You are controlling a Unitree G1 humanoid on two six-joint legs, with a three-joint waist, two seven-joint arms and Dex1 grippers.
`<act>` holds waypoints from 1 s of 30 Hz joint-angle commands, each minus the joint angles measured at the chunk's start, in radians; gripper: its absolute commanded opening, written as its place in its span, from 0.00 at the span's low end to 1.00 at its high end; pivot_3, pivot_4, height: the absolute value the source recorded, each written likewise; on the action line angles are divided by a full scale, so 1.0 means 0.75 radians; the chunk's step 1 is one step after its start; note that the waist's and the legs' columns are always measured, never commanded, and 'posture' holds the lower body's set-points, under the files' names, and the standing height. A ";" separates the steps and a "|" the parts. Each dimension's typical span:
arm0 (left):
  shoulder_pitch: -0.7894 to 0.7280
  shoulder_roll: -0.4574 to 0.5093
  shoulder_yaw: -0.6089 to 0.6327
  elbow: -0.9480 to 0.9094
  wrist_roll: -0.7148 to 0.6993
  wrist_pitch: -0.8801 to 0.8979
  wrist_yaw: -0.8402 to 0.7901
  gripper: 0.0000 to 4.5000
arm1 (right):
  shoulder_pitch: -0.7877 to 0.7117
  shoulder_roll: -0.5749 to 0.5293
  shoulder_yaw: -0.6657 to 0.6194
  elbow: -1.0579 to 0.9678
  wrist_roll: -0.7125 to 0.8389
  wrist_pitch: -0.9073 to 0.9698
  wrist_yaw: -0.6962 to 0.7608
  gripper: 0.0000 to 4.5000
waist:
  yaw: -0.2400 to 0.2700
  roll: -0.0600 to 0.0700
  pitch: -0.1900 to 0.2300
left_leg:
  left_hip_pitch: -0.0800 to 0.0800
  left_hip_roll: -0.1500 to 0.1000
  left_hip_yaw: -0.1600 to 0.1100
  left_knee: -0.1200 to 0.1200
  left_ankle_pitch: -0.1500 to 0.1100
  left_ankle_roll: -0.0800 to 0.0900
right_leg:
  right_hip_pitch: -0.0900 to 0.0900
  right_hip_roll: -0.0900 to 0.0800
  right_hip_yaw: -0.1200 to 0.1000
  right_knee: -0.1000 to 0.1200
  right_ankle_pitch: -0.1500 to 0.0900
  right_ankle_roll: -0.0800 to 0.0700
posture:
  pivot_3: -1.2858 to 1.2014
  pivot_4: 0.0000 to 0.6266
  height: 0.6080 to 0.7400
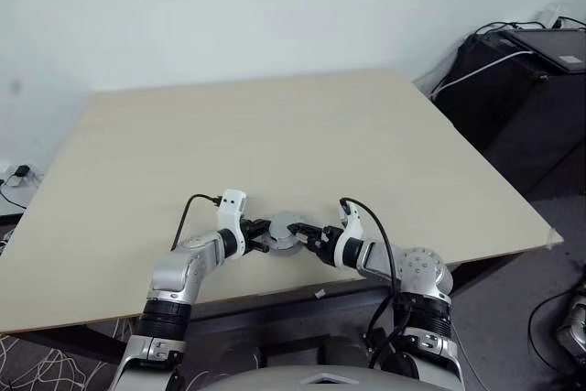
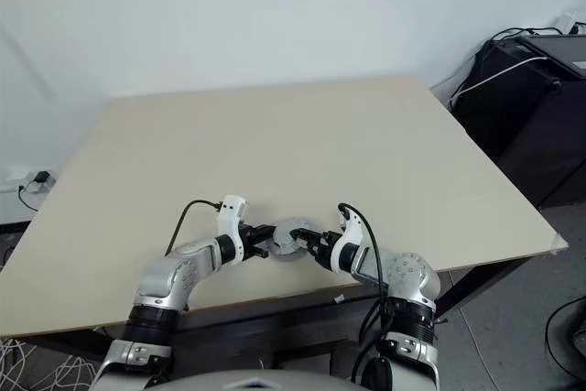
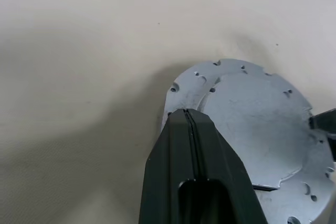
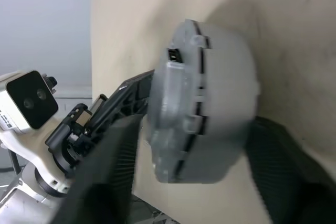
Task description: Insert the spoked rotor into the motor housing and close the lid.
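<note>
Silvery-grey metal, round, matt and faintly scuffed — that is the lid (image 3: 257,135) as I see it from the left wrist camera, a raised disc on a wider flange with small drilled holes and notches around the rim. It sits on a stubby grey drum, the motor housing (image 4: 210,103), whose side shows a seam line and small tabs in the right wrist view. The assembly is held between my two hands, near the front edge of the tabletop (image 1: 275,135), which is pale beige, smooth and matt, with a few tiny specks.

Left hand (image 1: 264,235): black fingers pressed together with only a thin line between them, tips against the flange edge of the lid; I cannot make out whether they pinch the rim or merely touch it.

Right hand (image 1: 314,239): ribbed black fingers (image 4: 283,166) standing on either side of the drum, moderately spread; the pads are blurred and I cannot tell whether they touch it.

Hidden: the housing's interior, covered by the lid — windings and the spoked rotor cannot be made out. The drum's underside is also out of sight, so I cannot say if it rests on the tabletop.

Beyond the tabletop's far right corner: dark cabinet (image 1: 513,89) with cables (image 1: 476,69) draped on it.
</note>
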 commanded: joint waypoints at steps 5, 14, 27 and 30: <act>0.018 -0.039 -0.090 0.017 -0.012 0.039 -0.039 0.00 | -0.011 0.088 0.076 -0.060 0.088 0.074 0.057 0.28 | 0.002 0.003 -0.002 | 0.001 0.000 0.000 0.000 0.000 -0.001 | 0.002 0.000 0.000 0.000 -0.002 0.004 | 0.52 0.00 1.00; 0.019 -0.041 -0.085 0.017 -0.010 0.036 -0.039 0.00 | 0.014 0.075 0.104 -0.078 0.070 0.130 0.066 0.28 | 0.003 0.004 -0.002 | 0.002 0.000 0.000 0.000 0.001 -0.001 | 0.002 0.000 0.000 0.000 -0.002 0.004 | 0.52 0.00 1.00; 0.042 -0.045 -0.073 -0.027 -0.024 0.039 -0.032 0.00 | 0.030 0.078 0.091 -0.077 0.047 0.104 0.054 0.28 | 0.002 0.005 -0.003 | 0.002 0.000 0.000 0.000 0.000 -0.002 | 0.003 0.000 0.000 0.001 -0.002 0.004 | 0.52 0.00 1.00; 0.061 -0.052 -0.049 -0.070 -0.046 0.036 -0.029 0.00 | 0.034 0.075 0.072 -0.077 0.044 0.091 0.048 0.28 | 0.001 0.005 -0.003 | 0.002 0.000 0.000 0.000 0.000 -0.002 | 0.002 0.000 0.000 0.000 -0.002 0.004 | 0.52 0.00 1.00</act>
